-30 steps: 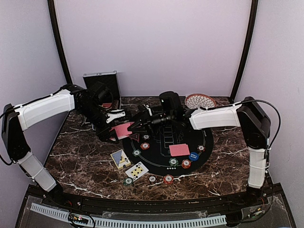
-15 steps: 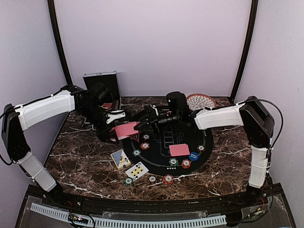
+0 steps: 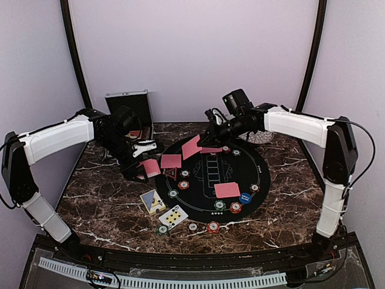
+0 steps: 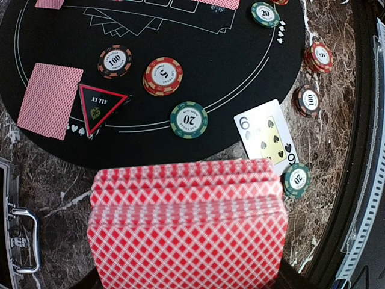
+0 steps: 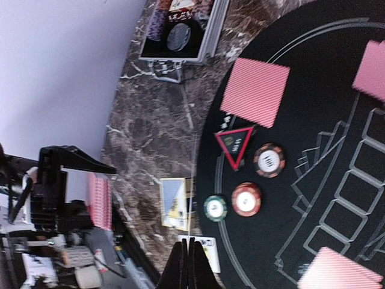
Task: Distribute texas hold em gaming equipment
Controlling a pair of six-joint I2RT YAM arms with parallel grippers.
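My left gripper (image 3: pixel 143 166) holds the deck of red-backed cards (image 4: pixel 186 229) at the mat's left edge; the deck hides its fingers in the left wrist view. My right gripper (image 3: pixel 209 139) is shut on one red-backed card (image 3: pixel 191 147), held tilted above the back of the black round mat (image 3: pixel 255 171). That card is only a thin edge above its fingers (image 5: pixel 183 268) in the right wrist view. One card (image 4: pixel 49 99) lies beside the red-edged triangle marker (image 4: pixel 98 106), another (image 3: pixel 227 189) at the mat's right. Chips (image 4: pixel 163 76) lie around the mat.
A face-up card and a card box lie off the mat's front left, with chips (image 3: pixel 213 227) along the front. The silver case (image 3: pixel 127 108) stands open at the back left. The woven dish (image 3: pixel 257 127) is partly behind the right arm.
My right gripper has drawn back from the deck to the back of the mat, carrying one card with it. The left gripper has stayed put with the deck.
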